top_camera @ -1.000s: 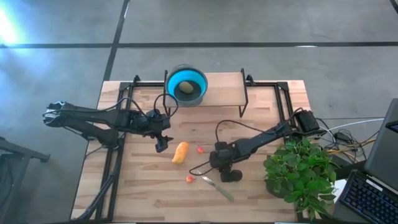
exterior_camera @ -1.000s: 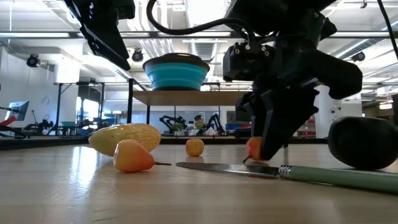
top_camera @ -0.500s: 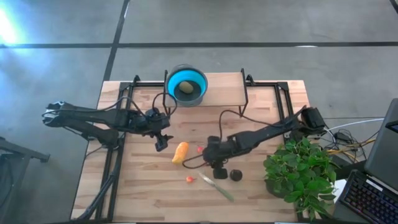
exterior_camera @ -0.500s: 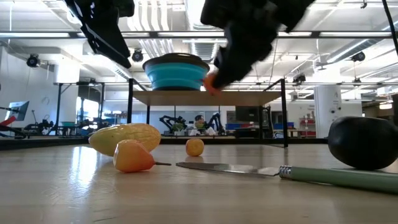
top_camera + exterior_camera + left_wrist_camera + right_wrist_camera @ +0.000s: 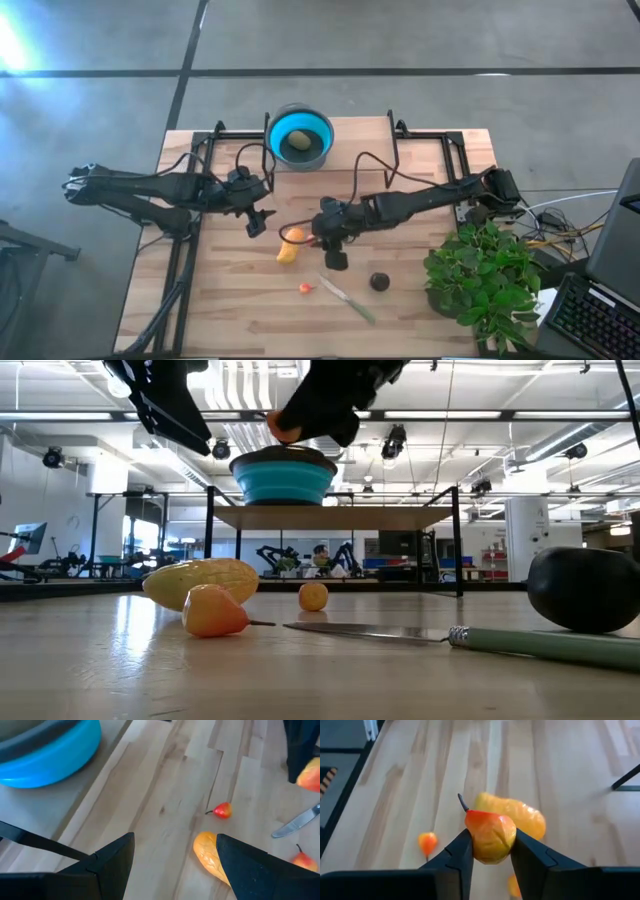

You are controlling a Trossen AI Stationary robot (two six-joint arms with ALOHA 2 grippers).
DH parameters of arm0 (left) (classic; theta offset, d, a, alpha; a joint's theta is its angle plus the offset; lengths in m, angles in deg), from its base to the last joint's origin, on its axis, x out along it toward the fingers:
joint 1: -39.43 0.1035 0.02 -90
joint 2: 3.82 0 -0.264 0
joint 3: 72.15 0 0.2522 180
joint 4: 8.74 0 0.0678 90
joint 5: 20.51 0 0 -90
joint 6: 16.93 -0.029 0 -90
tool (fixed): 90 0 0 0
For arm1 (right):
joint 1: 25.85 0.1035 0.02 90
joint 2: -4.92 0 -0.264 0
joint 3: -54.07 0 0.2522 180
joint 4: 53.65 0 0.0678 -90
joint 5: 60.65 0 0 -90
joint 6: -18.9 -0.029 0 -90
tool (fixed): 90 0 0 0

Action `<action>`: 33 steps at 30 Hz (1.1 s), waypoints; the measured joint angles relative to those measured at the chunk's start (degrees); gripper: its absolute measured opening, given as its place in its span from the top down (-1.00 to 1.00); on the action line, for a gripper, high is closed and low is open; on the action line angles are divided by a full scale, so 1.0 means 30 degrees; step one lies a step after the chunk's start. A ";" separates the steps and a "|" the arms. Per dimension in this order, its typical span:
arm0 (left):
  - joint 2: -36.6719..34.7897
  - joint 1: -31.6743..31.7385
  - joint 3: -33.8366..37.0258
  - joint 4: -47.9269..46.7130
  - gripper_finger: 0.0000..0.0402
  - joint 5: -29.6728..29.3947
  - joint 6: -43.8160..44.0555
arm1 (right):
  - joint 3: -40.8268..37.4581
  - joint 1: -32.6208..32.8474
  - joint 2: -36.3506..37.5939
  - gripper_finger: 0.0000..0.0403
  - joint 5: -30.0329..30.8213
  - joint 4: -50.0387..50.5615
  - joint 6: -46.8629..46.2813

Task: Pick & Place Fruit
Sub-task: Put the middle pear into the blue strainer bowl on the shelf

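- Right gripper (image 5: 490, 851) is being held above the table, a small red-orange pear (image 5: 490, 836) being pinched between its fingers.
- Left gripper (image 5: 175, 860) is being kept spread beside the yellow fruit (image 5: 212, 857).

Overhead, table-level and two close wrist cameras share the yellow fruit (image 5: 288, 246).

1. The right arm reaches across the table's middle; the right gripper (image 5: 490, 851) hangs raised above the tabletop, its 2 fingers (image 5: 457, 857) clamped on a small red-orange fruit (image 5: 490, 836).
2. The left arm stretches in from the left; the left gripper (image 5: 254, 222) hovers with fingers spread, holding nothing.
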 joint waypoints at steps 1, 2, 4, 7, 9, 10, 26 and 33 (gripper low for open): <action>-0.0080 0.0000 0.0000 0.0001 -0.43 -0.0013 0.0000 | 0.0141 -0.0121 0.0000 0.49 0.0000 0.0018 -0.0012; -0.0140 0.0000 0.0000 -0.0001 -0.43 -0.0054 0.0000 | 0.0288 -0.0239 0.0000 0.49 0.0008 0.0023 -0.0012; -0.0213 0.0000 0.0000 -0.0028 -0.43 -0.0095 -0.0007 | 0.0609 -0.0464 0.0000 0.47 0.0345 -0.0002 -0.0056; -0.0253 0.0000 0.0000 -0.0169 -0.43 -0.0155 -0.0008 | 0.1088 -0.0758 0.0000 0.44 0.0940 -0.0018 -0.0158; -0.0253 0.0000 0.0000 -0.0383 -0.43 -0.0445 -0.0016 | 0.1480 -0.0957 0.0000 0.44 0.0966 -0.0009 -0.0197; -0.0253 0.0000 0.0000 -0.0494 -0.43 -0.0669 -0.0016 | 0.1679 -0.1054 0.0000 0.45 0.1020 -0.0036 -0.0311; -0.0253 0.0025 0.0022 -0.0962 -0.43 -0.2132 0.0054 | 0.3706 -0.3558 -0.0007 0.47 0.4044 -0.0062 -0.0358; -0.0253 0.0036 0.0029 -0.0962 -0.43 -0.2302 0.0066 | 0.3734 -0.4979 -0.0007 0.49 0.4073 -0.0105 -0.0925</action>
